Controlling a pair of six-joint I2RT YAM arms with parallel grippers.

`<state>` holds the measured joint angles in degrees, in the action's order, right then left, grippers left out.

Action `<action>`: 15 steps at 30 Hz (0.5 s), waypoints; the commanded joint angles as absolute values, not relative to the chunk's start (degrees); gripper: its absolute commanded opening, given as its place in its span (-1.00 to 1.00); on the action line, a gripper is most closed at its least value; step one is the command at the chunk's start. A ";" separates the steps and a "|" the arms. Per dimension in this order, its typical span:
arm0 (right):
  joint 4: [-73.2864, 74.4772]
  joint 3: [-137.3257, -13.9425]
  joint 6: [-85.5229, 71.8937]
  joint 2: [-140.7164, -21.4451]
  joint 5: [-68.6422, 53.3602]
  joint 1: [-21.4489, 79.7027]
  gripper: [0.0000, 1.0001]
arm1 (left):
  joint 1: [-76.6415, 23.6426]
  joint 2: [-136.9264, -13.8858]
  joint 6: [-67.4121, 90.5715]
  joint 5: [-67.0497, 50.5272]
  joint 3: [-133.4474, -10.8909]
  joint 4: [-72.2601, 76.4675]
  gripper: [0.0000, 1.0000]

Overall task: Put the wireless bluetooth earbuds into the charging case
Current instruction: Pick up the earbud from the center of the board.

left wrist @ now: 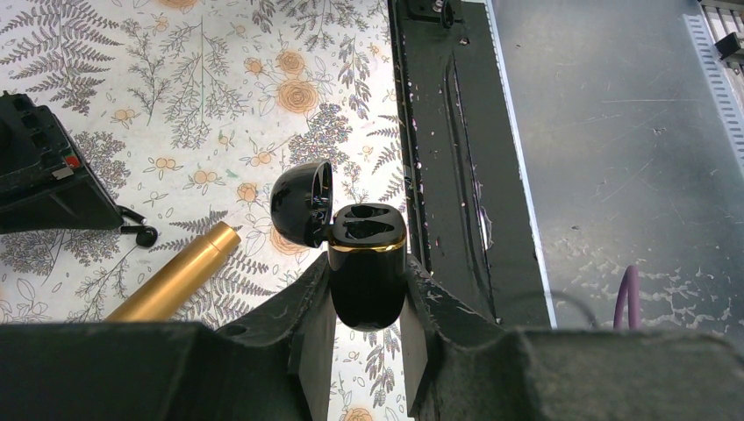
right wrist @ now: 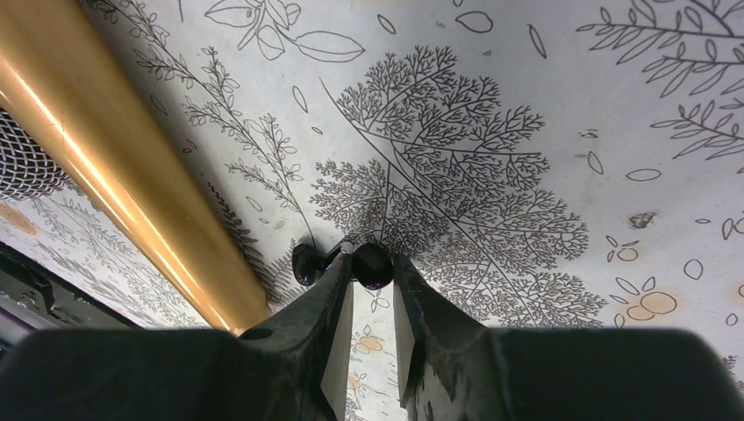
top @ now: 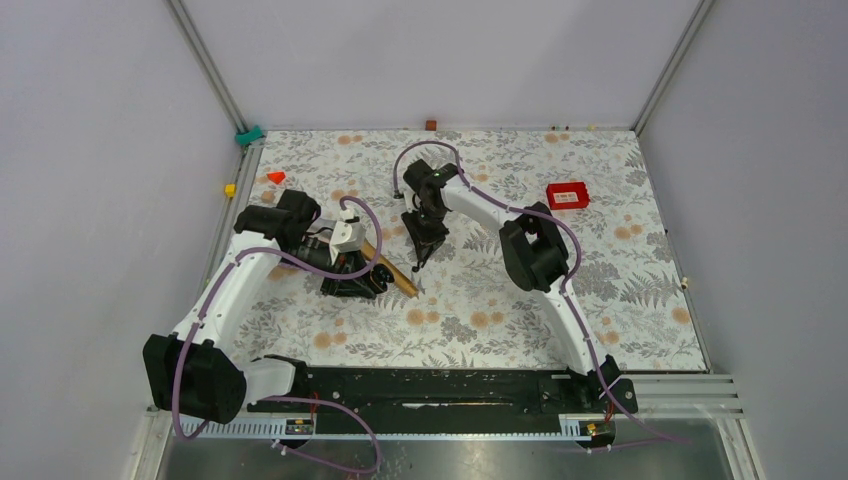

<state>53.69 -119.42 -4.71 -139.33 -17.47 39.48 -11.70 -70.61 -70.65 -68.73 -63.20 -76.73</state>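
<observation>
The right gripper (right wrist: 374, 267) pinched an earbud (right wrist: 371, 260) between its tips, one end jutting toward nine o'clock. The left gripper (left wrist: 368, 294) clamped the open charging case (left wrist: 368, 263)

A robotics lab cell: grey panel walls (top: 430, 50), aluminium frame posts (top: 205, 62), black mounting rail (top: 450, 385).

The charging case (left wrist: 368, 263) sits between the left tool's (left wrist: 368, 303) fingers, its lid swung open beside it. A microphone (top: 392, 270) lies on the bench (top: 600, 280) between the two arms. Just beside it, an earbud (right wrist: 372, 263) lies on the bench between the right tool's (right wrist: 373, 274) fingers. A small bin (top: 567, 195) stands well to the right.
</observation>
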 commanded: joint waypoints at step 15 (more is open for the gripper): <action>46.65 -108.43 7.01 -108.55 -15.40 38.86 -0.66 | -11.25 -73.07 -70.10 -72.85 -67.15 -76.11 -1.00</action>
